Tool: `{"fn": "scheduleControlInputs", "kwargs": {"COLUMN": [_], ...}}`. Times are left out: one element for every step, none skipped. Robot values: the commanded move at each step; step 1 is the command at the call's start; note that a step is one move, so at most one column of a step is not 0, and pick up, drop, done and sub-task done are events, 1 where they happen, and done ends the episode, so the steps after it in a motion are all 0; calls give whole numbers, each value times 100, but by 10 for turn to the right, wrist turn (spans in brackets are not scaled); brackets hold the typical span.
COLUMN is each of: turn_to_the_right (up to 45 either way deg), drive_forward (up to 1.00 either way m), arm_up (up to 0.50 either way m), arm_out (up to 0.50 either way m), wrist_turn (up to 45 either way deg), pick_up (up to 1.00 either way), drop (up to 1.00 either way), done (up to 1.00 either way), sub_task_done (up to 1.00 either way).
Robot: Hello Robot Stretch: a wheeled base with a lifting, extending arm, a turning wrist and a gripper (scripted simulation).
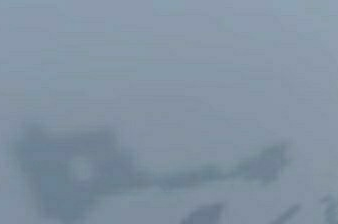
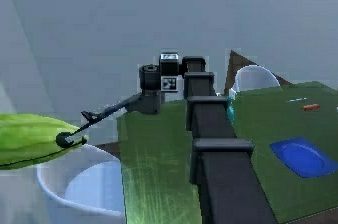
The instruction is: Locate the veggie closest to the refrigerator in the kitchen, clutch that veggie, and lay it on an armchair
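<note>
Hanging at the tool's [image 2: 77, 133] tip, clear of every surface, the green veggie [image 2: 17, 142] is held just above a white rounded seat [image 2: 82, 190], probably the armchair, reached out past the green table [image 2: 162, 170] so it can be lowered; a white chair [image 2: 255, 78] stands beyond

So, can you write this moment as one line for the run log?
gripper: holds green veggie, clear of surfaces | near it: white rounded seat | arm: across green table

green table [image 2: 277, 120], flat blue thing [image 2: 304, 157] on it, small red thing [image 2: 310, 105] near its far edge, white chair [image 2: 255, 78] behind
</note>
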Motion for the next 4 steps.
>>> {"fn": "scheduleControlInputs", "kwargs": {"turn_to_the_right": [0, 0, 0, 450], "drive_forward": [0, 0, 0, 0], "arm_up": [0, 0, 0, 0], "arm_out": [0, 0, -26, 0], "wrist_turn": [-450, -60, 0, 0], "pick_up": [0, 0, 0, 0], "drop": [0, 0, 0, 0], "done": [0, 0, 0, 0], "sub_task_done": [0, 0, 0, 0]}}
